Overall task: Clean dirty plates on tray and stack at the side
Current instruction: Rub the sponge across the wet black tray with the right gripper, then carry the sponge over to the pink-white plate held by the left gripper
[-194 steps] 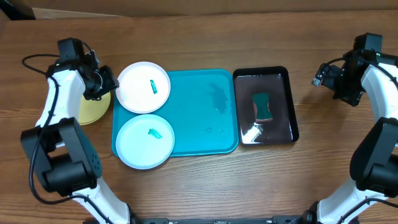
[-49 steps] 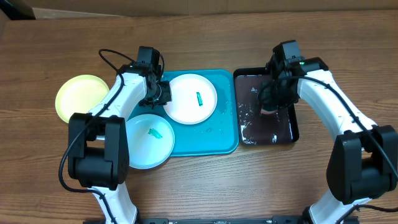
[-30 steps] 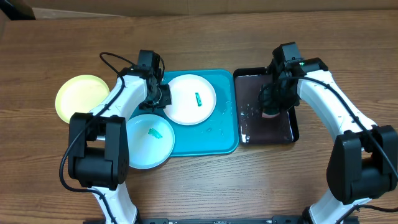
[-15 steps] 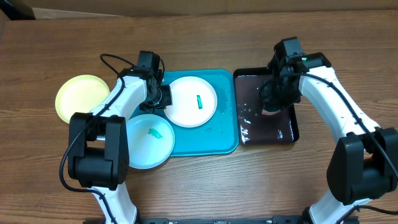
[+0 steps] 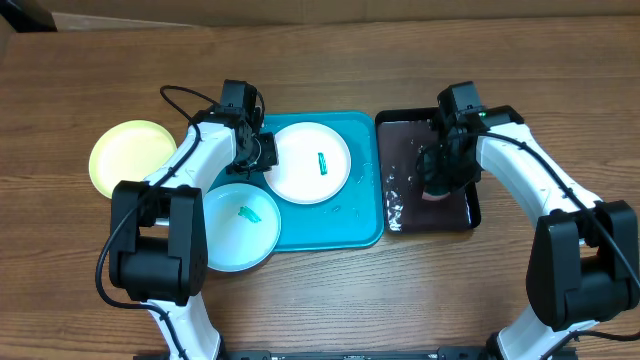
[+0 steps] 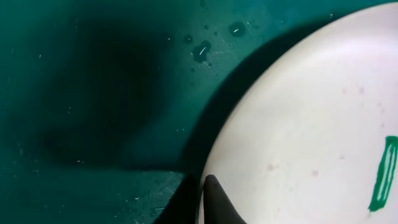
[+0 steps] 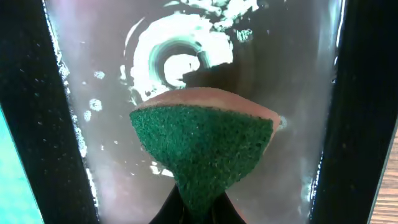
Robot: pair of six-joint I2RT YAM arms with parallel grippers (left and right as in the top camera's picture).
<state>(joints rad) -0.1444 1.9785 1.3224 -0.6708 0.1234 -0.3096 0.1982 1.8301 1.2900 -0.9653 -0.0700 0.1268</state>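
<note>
The white plate [image 5: 310,162], marked with a teal smear [image 5: 322,163], lies on the turquoise tray [image 5: 350,218]. My left gripper [image 5: 262,152] is shut on its left rim. In the left wrist view one dark fingertip [image 6: 217,202] rests on the white plate [image 6: 311,124] above the tray [image 6: 93,93]. A light blue plate [image 5: 240,228], also smeared, overlaps the tray's front left corner. The yellow-green plate [image 5: 130,158] sits on the table to the left. My right gripper [image 5: 438,182] is shut on a green sponge [image 7: 202,146] over the black tray.
The glossy black tray [image 5: 400,150] stands right of the turquoise one and holds water and white foam [image 7: 180,56]. Water drops lie on the turquoise tray near its right edge [image 5: 350,208]. Bare wooden table [image 5: 320,60] surrounds both trays.
The white plate has slid slightly right with my left gripper on its rim. My right gripper has moved the sponge a little toward the front inside the black tray.
</note>
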